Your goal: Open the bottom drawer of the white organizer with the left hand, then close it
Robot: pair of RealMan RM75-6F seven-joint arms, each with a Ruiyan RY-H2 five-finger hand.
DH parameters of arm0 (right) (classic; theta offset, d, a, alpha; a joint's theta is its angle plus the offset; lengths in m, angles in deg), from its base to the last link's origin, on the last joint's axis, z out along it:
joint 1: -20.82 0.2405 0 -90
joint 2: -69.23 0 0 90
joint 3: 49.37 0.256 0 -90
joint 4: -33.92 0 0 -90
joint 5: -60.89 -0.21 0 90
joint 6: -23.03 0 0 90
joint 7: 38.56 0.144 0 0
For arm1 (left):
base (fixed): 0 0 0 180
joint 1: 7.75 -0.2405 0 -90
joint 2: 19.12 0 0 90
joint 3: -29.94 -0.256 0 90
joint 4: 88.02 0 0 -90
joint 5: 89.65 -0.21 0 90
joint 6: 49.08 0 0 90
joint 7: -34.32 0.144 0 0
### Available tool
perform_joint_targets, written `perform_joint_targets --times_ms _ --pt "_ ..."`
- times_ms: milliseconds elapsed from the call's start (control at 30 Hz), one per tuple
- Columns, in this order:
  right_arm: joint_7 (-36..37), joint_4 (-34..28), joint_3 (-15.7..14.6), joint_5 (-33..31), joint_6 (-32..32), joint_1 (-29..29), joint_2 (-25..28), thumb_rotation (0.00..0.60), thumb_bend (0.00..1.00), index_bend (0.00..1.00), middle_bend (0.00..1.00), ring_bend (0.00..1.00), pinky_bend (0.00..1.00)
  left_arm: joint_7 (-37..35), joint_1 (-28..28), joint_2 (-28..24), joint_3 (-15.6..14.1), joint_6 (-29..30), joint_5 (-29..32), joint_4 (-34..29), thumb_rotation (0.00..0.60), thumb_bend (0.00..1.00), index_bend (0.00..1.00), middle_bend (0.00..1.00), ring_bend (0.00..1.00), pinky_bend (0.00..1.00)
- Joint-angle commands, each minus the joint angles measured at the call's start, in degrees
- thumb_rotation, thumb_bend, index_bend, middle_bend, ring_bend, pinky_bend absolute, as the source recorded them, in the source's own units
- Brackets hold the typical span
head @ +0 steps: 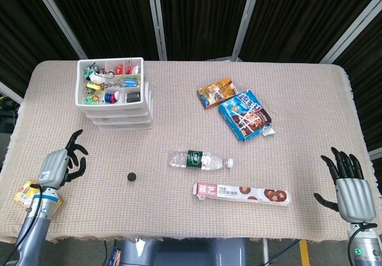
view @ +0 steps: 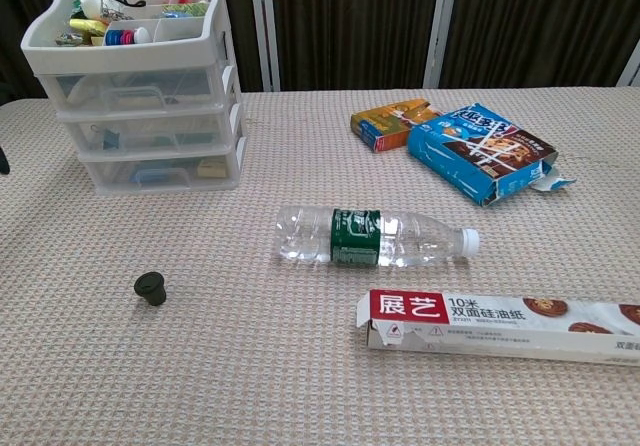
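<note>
The white organizer [head: 113,96] stands near the table's [head: 298,87] far left corner, its bottom drawer [view: 160,171] pushed in. The left hand [head: 62,166] hangs above the near left edge, fingers apart and curled, holding nothing. The right hand [head: 348,185] hangs at the near right corner, fingers spread, empty.

The left robot hand [head: 62,164] hovers empty, fingers apart, near the white organizer [head: 113,95].

The left hand [head: 61,165] has a silver-grey metal back, black jointed fingers and a grey forearm with a thin black cable; the right hand [head: 346,188] matches, with a green-lit wrist
</note>
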Motion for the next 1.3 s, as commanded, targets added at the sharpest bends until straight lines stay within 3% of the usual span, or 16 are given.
perform_joint_targets --times_ms 33,200,300,733,1067,1300 --pt "-0.06 -0.06 -0.01 -0.09 -0.08 0.00 0.05 0.600 0.01 0.15 0.00 0.00 0.00 -6.39 5.73 2.04 8.10 -9.04 16.76 -1.31 0.600 0.64 0.00 0.82 0.86 0.78" --pt "-0.21 -0.36 -0.02 -0.24 -0.21 0.02 0.11 0.600 0.01 0.15 0.00 0.00 0.00 -9.20 9.52 3.02 10.75 -16.12 24.15 2.04 0.600 0.64 0.00 0.86 0.88 0.80" --pt "-0.10 -0.48 -0.02 -0.41 -0.37 0.05 0.17 0.600 0.01 0.15 0.00 0.00 0.00 -9.42 11.52 4.05 10.91 -18.40 25.89 4.79 0.600 0.64 0.00 0.86 0.88 0.80" --pt "0.67 -0.68 -0.03 -0.62 -0.73 0.14 0.51 0.600 0.01 0.15 0.00 0.00 0.00 -8.53 18.13 10.20 10.99 -21.05 34.45 13.34 0.600 0.64 0.00 0.86 0.88 0.81" --pt "0.76 -0.71 -0.08 -0.59 -0.65 0.10 0.54 0.600 0.01 0.15 0.00 0.00 0.00 -8.01 19.99 12.10 9.73 -21.72 35.78 15.91 0.600 0.64 0.00 0.86 0.88 0.81" --pt "0.56 -0.77 -0.09 -0.75 -0.75 0.11 0.54 0.600 0.01 0.16 0.00 0.00 0.00 -12.74 20.17 12.13 12.03 -27.23 38.82 16.32 0.600 0.64 0.00 0.86 0.88 0.81"
